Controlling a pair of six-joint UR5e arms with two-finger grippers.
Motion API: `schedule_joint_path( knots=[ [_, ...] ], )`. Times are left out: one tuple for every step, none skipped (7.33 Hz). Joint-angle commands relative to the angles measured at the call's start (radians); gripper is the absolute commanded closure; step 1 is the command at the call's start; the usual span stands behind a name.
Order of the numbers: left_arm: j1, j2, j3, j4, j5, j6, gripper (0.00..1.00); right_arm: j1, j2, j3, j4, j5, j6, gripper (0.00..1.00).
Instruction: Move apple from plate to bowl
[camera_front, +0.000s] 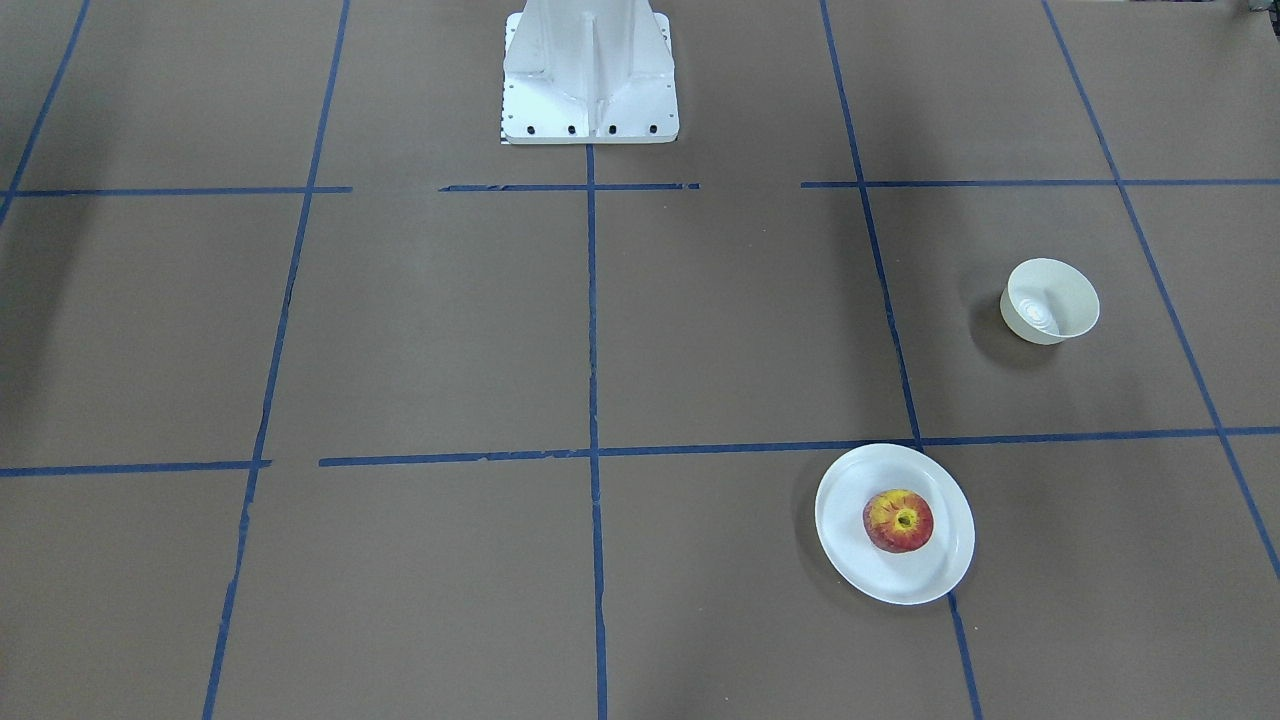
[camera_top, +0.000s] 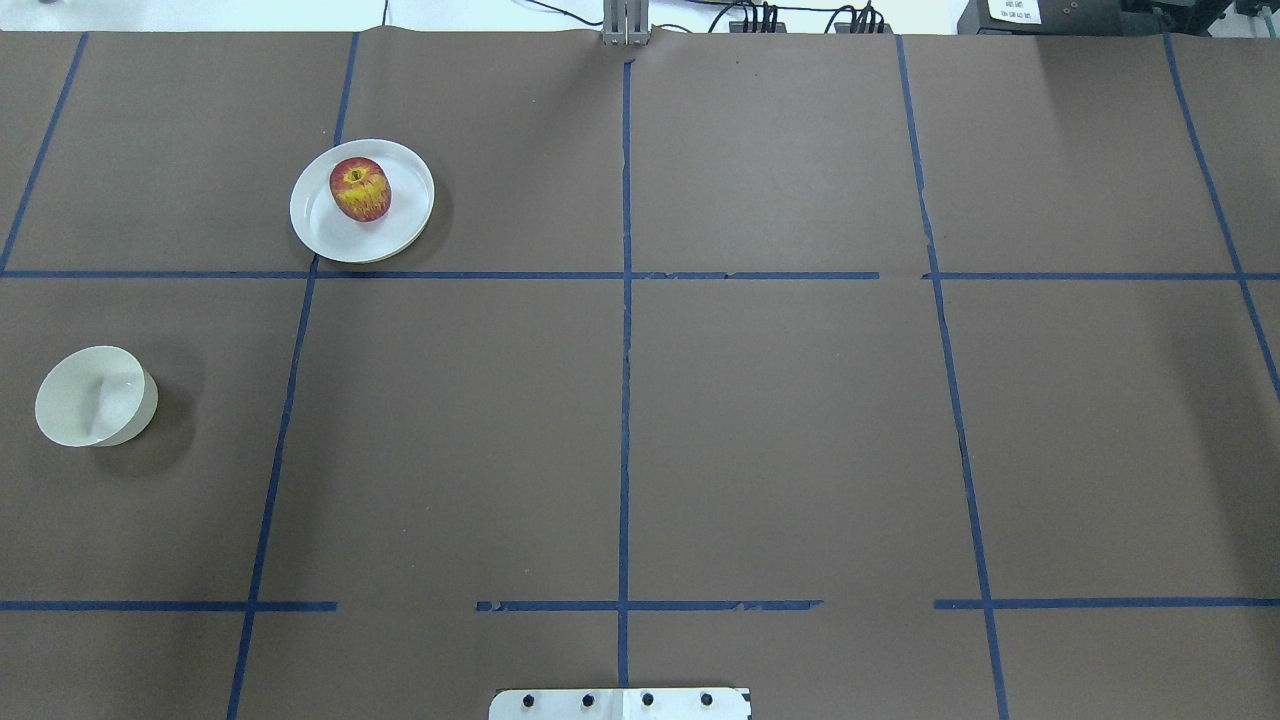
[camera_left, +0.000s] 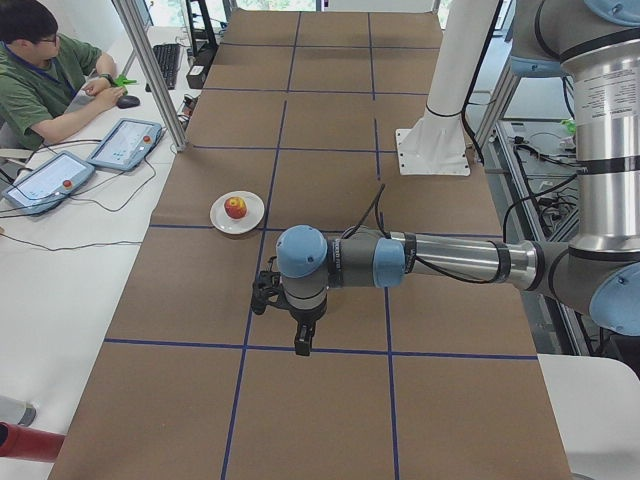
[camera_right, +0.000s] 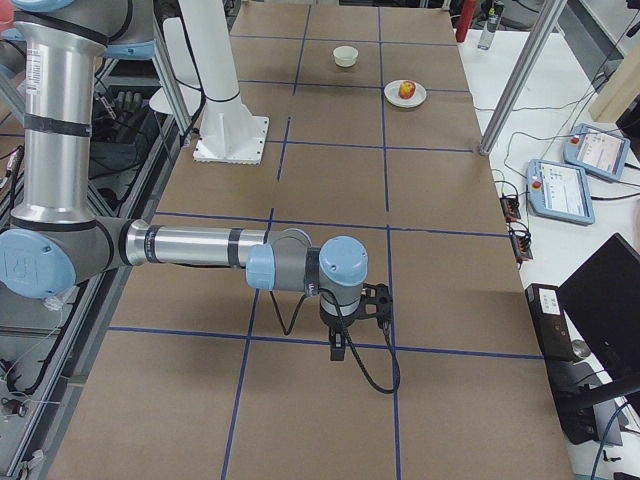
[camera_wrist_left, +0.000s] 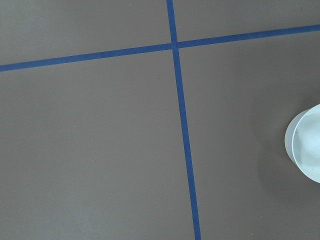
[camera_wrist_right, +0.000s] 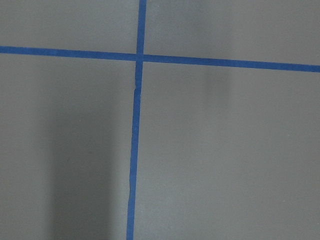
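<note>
apple (camera_front: 898, 520) seated stem-up on plate (camera_front: 845, 522), well apart from bowl (camera_front: 1022, 322). judged firm, smooth, light; best taken across its widest girth. left gripper (camera_left: 298, 346), right gripper (camera_right: 339, 351): spread or pressed together cannot be told.

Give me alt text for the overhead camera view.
A red-and-yellow apple sits on a white plate, on the far, left part of a brown table gridded with blue tape. A small empty cream bowl stands apart, nearer the robot, by the left edge.

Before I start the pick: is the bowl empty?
Empty: the bowl shows only its bare inside; the apple sits on the plate.
</note>
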Motion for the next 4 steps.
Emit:
schedule_joint_path(
  knots=[
    [-0.004,0.001,-0.006,0.0,-0.008,-0.001,0.0,0.0,0.0,0.0,0.0,-0.001,0.0,0.0],
    [-0.004,0.002,0.017,0.0,-0.001,0.0,0.0,0.0,0.0,0.0,0.0,-0.001,0.0,0.0],
    [-0.004,0.002,0.018,0.0,-0.004,-0.003,0.0,0.0,0.0,0.0,0.0,-0.001,0.0,0.0],
    [-0.004,0.001,0.017,-0.003,-0.008,0.0,0.0,0.0,0.0,0.0,0.0,-0.001,0.0,0.0]
  ],
)
